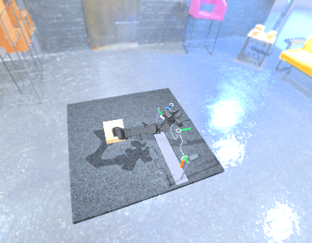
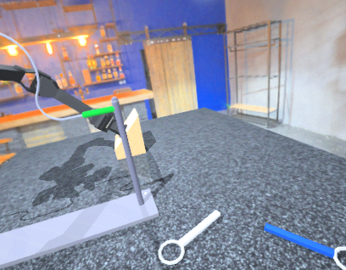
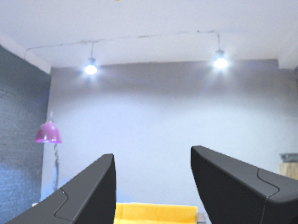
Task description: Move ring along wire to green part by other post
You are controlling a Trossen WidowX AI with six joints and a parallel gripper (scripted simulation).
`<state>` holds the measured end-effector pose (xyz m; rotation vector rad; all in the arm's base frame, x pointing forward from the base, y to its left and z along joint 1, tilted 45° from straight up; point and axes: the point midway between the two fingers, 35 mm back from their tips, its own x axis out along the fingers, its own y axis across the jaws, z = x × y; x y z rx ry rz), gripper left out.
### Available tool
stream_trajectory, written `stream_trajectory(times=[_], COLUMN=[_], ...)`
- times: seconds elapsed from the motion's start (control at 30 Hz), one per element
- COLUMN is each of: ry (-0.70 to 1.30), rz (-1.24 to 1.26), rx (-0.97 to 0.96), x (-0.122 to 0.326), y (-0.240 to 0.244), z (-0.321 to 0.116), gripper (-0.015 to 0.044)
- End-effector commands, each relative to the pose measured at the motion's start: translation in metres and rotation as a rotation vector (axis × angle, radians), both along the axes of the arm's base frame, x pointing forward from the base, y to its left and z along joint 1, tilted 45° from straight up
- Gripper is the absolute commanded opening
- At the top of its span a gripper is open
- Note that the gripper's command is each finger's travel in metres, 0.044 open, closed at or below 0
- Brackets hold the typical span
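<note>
Evidently the ring [image 1: 184, 157] still needs its trip: it hangs at the near post [image 1: 186, 168], its orange handle [image 1: 182, 164] sloping down, where touching the green part is harmless. Whether the wire [image 1: 181, 143] [image 2: 36, 94] runs cleanly through it is too small to tell. The target is the green part [image 1: 160, 112] [image 2: 98, 111] beside the far post [image 1: 158, 115] [image 2: 129, 153].

The jaws [image 1: 180, 117] stand partly apart with nothing between them, up by the far end and well away from the handle. They point outward rather than down, probably a travelling pose. The arm [image 1: 141, 131] [image 2: 74, 101] likely has to swing nearer while clearing the wire's grey stretch, then grip only the handle. The 3 loose rings around the stand look like distractions.
</note>
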<state>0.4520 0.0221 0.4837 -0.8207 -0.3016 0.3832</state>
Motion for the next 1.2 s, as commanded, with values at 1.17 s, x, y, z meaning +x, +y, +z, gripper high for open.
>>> stream_trajectory(times=[1.17], ry=[0.116], rz=[-0.528], rx=[-0.043], x=[-0.135], y=[-0.369], z=[-0.064], gripper=[0.016])
